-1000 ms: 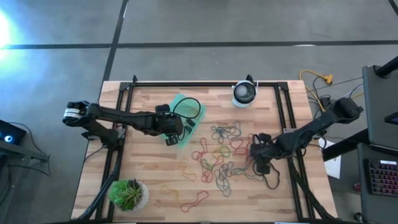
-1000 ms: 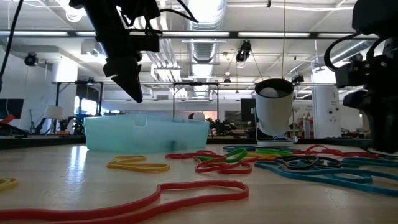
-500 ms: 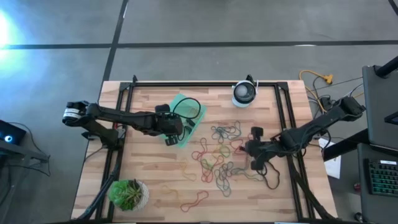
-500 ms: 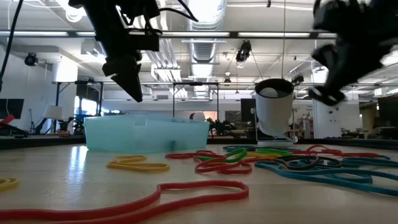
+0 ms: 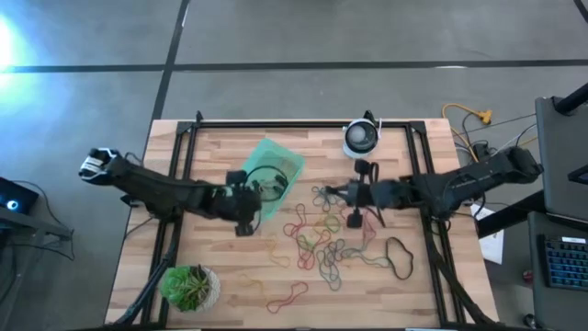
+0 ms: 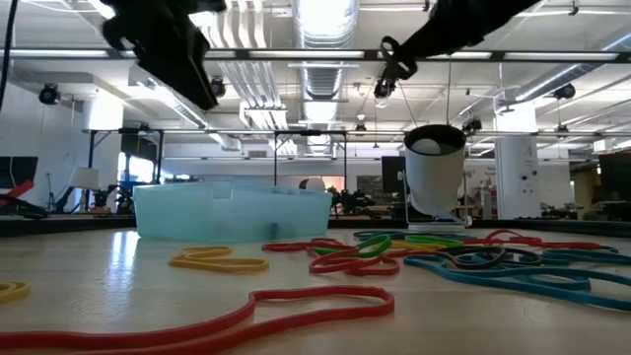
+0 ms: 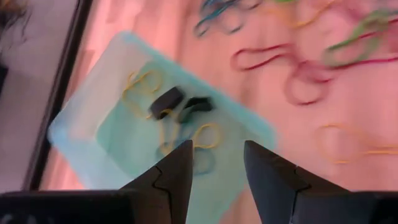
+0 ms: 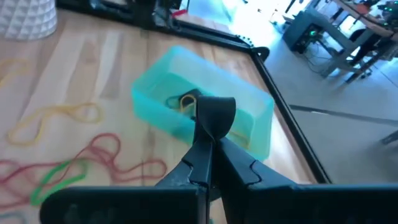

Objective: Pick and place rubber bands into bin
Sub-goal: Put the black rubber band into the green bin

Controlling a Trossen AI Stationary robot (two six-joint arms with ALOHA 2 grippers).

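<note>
rubber bands (image 5: 323, 237) litter the surface; right pincer (image 8: 208, 134) pinches a black band (image 8: 214, 112) for carrying toward the bin (image 5: 268, 175), while left pincer (image 7: 214, 163) draws back from it.

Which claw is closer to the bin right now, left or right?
Left. The left claw is at the bin's near edge, over its corner. The right claw is off to the side over the rubber bands, clearly farther away.
</note>
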